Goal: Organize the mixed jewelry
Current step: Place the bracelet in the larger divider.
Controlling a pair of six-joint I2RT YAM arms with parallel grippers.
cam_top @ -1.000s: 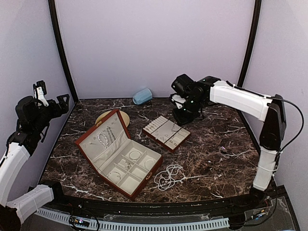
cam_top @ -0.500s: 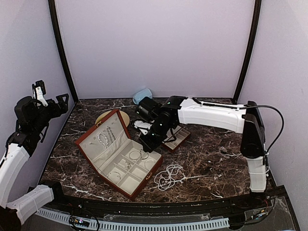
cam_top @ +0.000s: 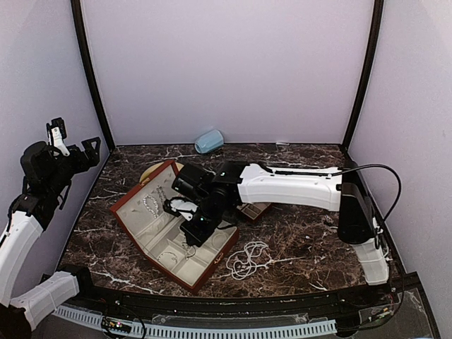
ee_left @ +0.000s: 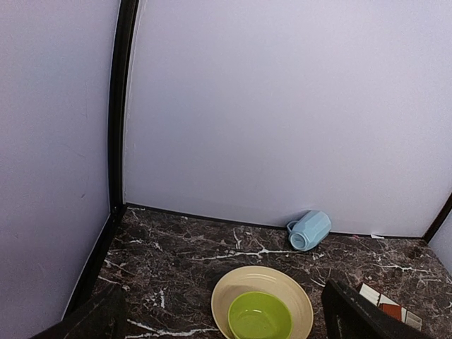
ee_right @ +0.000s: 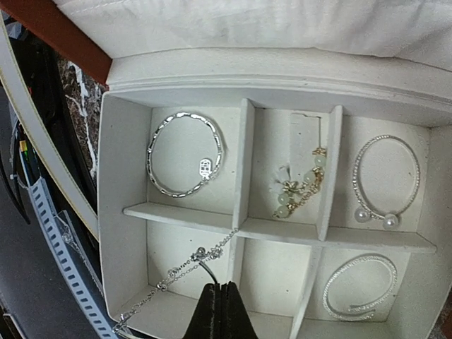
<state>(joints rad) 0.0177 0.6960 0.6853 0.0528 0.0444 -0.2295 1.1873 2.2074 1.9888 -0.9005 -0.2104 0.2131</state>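
The reddish-brown case [cam_top: 124, 210] lies open left of centre. My right gripper [cam_top: 192, 230] hangs over its near compartments. In the right wrist view this gripper [ee_right: 217, 293] is shut on a thin silvery chain [ee_right: 176, 272], which trails across a divider [ee_right: 183, 214] into the lower left compartment. Other compartments hold a silver bangle [ee_right: 185, 152], a beaded bracelet [ee_right: 300, 187], a pearl-tipped bangle [ee_right: 385, 180] and another bangle [ee_right: 357, 286]. A pearl-like bead strand [cam_top: 247, 258] lies loose on the table. My left gripper [cam_top: 70, 148] is open and empty, raised at the far left.
A small ring tray [cam_top: 256, 209] sits partly under my right arm. A pale blue mug [cam_top: 208, 141] lies on its side by the back wall. The left wrist view shows a cream plate [ee_left: 233, 289] holding a green bowl [ee_left: 259, 316], behind the case lid.
My right arm has swung from the back right, across the small tray, to above the case's near compartments. The left arm has not moved.
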